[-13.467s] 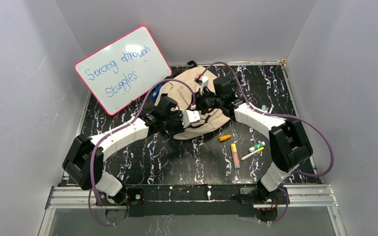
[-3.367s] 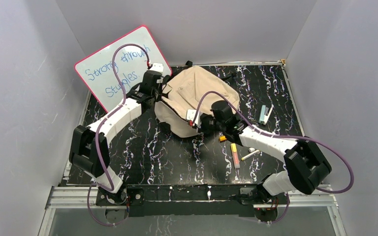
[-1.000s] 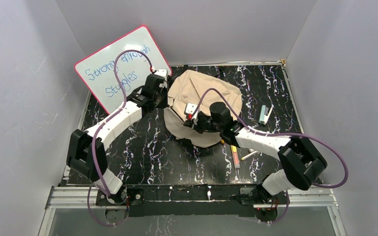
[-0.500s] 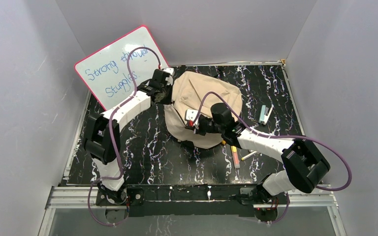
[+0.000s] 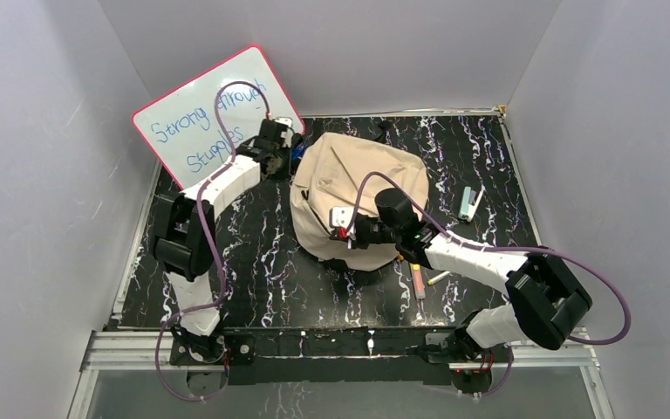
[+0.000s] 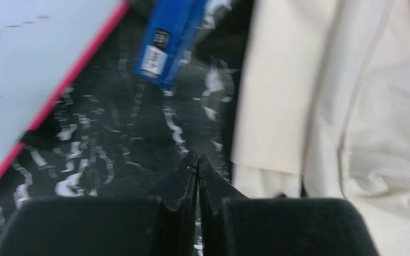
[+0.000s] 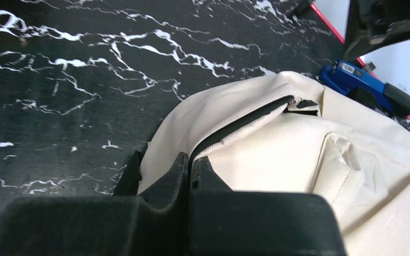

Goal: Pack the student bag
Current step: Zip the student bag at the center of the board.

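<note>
The student bag, a beige fabric backpack, lies bunched in the middle of the black marbled table. In the right wrist view its dark zipper line runs straight into my right gripper, which is shut on the zipper at the bag's near edge. My left gripper is shut and holds nothing. It hovers over bare table just left of the bag, at the bag's far-left corner.
A red-framed whiteboard leans at the back left. A blue stapler-like object lies between it and the bag. An orange-yellow marker, a white pen and a teal item lie to the right of the bag.
The left arm drew back off the bag toward the whiteboard. The right gripper slid toward the near edge along the bag, and the bag shifted with it.
</note>
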